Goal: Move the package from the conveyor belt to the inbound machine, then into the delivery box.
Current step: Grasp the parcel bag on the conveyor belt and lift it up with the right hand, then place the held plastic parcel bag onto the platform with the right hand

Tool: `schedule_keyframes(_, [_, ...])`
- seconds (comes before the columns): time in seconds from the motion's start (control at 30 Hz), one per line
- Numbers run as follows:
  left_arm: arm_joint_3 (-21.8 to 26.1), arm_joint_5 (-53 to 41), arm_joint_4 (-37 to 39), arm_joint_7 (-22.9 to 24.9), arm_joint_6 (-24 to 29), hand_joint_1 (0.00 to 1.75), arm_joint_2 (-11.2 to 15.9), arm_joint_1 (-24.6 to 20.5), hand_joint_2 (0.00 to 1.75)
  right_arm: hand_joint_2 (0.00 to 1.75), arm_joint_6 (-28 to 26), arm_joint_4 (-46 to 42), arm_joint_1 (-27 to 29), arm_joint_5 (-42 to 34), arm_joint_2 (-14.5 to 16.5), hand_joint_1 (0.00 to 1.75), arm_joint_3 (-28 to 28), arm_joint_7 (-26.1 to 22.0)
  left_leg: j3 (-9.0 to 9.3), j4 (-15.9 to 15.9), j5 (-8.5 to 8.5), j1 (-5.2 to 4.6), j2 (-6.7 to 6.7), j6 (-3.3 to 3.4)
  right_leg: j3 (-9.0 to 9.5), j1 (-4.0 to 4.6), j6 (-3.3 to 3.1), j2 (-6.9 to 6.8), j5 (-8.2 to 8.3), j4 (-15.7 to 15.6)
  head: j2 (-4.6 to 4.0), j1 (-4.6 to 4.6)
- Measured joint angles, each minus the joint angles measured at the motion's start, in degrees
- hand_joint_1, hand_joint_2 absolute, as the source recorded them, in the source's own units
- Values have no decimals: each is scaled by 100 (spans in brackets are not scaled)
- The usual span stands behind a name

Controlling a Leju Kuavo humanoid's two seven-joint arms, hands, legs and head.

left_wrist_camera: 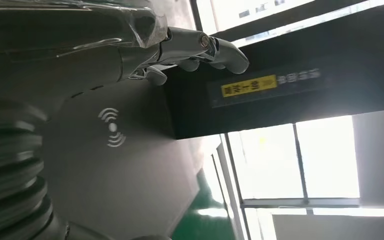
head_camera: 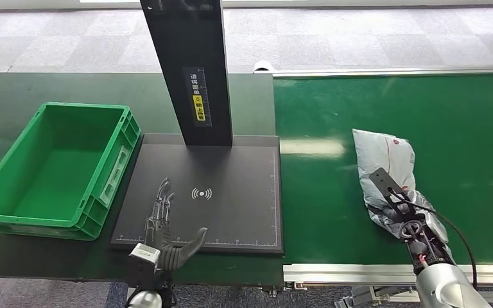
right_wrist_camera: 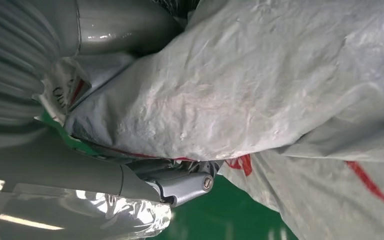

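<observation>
A crumpled grey plastic package [head_camera: 385, 160] with red markings lies on the green conveyor belt [head_camera: 436, 102] at the right. My right hand [head_camera: 403, 218] is on its near end. In the right wrist view the package [right_wrist_camera: 260, 85] sits between the thumb and the fingers [right_wrist_camera: 185, 184], so the hand grips it. The inbound machine is a black pad [head_camera: 231, 199] with a white signal mark and a black post [head_camera: 196, 70]. My left hand [head_camera: 165, 224] hovers over the pad's near left corner, fingers spread and holding nothing. The left wrist view shows that hand [left_wrist_camera: 190, 47] before the post [left_wrist_camera: 280, 95].
The green delivery box [head_camera: 3, 212] stands hollow on the dark table left of the pad. A metal rail [head_camera: 359, 273] runs along the belt's near edge. Grey tiled floor lies beyond the table.
</observation>
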Motion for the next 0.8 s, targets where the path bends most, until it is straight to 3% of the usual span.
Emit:
schedule_keyframes(0.2, [-15,-85,-528,106,-47,0,-32,-54,175,175,32,-19,-29,-157,298,175,-55,-298,9,0,2,2,-5,-1,6,0,-1,-5,0,0,0,-1])
schedule_keyframes(0.47, [-1,-152,-756,139,-52,0,-31,-24,175,175,-370,-192,5,-183,489,175,-97,-519,1,0,2,1,-7,-2,2,-1,0,-5,0,1,0,1])
schedule_keyframes(0.53, [8,-180,-810,138,-32,0,-30,9,175,175,-579,-296,35,-237,538,175,-104,-781,-3,0,2,0,-8,-2,0,-1,0,-5,0,1,0,1])
schedule_keyframes(0.67, [102,-327,-1095,93,102,0,-31,190,175,175,-1338,-1510,454,-686,800,175,-77,-1670,-5,0,2,2,-9,-2,-7,0,0,-6,-2,1,0,1])
schedule_keyframes(0.8, [242,-378,-1381,82,118,0,-29,321,175,175,-1432,-3215,1079,-1015,1038,175,153,-1617,-7,-3,1,3,-14,-3,-9,2,-3,-9,-9,1,0,-2])
